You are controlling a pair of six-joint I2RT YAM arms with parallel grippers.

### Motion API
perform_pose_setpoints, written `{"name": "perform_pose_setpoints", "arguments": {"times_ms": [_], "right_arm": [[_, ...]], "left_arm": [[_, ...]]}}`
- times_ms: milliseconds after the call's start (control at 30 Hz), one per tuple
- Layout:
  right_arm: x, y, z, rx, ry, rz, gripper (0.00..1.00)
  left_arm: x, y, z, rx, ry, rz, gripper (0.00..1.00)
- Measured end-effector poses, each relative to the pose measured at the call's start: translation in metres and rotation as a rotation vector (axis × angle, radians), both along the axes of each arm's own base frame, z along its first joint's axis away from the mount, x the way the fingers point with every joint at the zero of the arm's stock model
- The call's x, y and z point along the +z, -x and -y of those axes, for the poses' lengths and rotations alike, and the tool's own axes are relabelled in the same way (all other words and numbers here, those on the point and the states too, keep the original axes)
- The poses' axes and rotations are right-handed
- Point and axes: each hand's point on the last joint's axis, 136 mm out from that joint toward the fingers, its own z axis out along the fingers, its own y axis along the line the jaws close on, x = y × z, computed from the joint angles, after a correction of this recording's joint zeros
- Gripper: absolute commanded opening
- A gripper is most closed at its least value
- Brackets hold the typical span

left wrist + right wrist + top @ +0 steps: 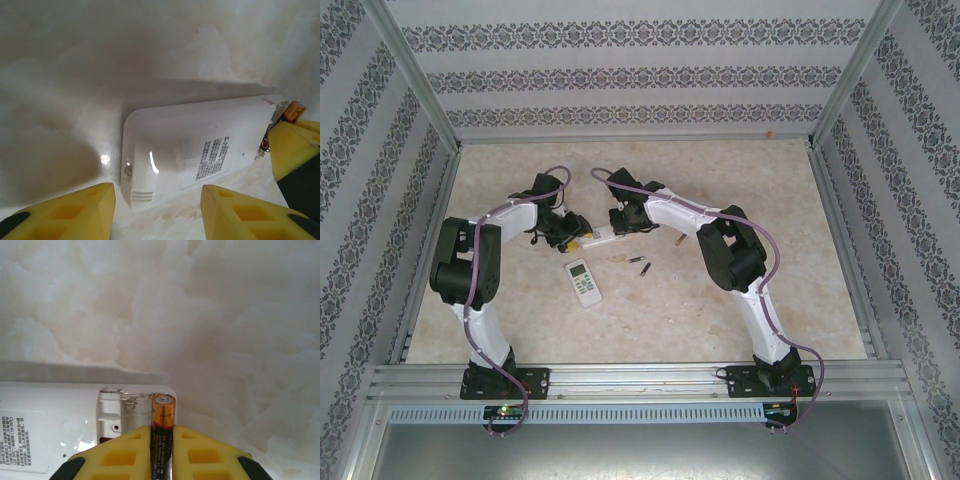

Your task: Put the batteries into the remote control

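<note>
A white remote control (200,150) lies back side up between my two grippers (601,240). Its battery compartment (120,412) is uncovered at one end, with a spring showing. My right gripper (162,432) is shut on a battery (163,412) that is black with a copper-coloured end, held over the compartment's right-hand slot. My left gripper (157,200) is open at the remote's other, rounded end, with a yellow finger (75,210) on either side and a gap to the casing. In the left wrist view the held battery (294,111) shows at the remote's far end.
A second white remote (583,281) lies face up nearer the arm bases. Three loose batteries (642,266) (677,240) rest on the marbled table to the right of the remotes. Metal frame rails (430,240) border the table.
</note>
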Motion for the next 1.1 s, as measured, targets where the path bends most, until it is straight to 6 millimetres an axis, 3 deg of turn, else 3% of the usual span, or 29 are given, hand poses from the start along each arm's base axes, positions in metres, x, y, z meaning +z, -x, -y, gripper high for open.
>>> {"name": "perform_pose_setpoints", "arguments": {"times_ms": [267,433,600,900,1100], "right_arm": [[-0.001,0.007,0.007,-0.001,0.023,-0.035,0.29],[0.015,-0.001,0.007,-0.004,0.011,-0.026,0.37],[0.025,-0.007,0.01,-0.018,-0.003,-0.011,0.33],[0.024,-0.006,0.014,-0.052,-0.003,-0.03,0.24],[0.024,-0.005,0.013,-0.06,-0.009,-0.04,0.24]], "left_arm": [[-0.006,-0.004,0.004,0.011,0.026,-0.008,0.49],[-0.003,-0.007,0.004,0.01,0.028,0.002,0.49],[0.004,-0.013,0.003,-0.007,0.008,0.026,0.54],[0.021,-0.03,-0.008,-0.072,-0.096,0.087,0.59],[0.011,-0.033,-0.008,-0.114,-0.116,0.07,0.6]]}}
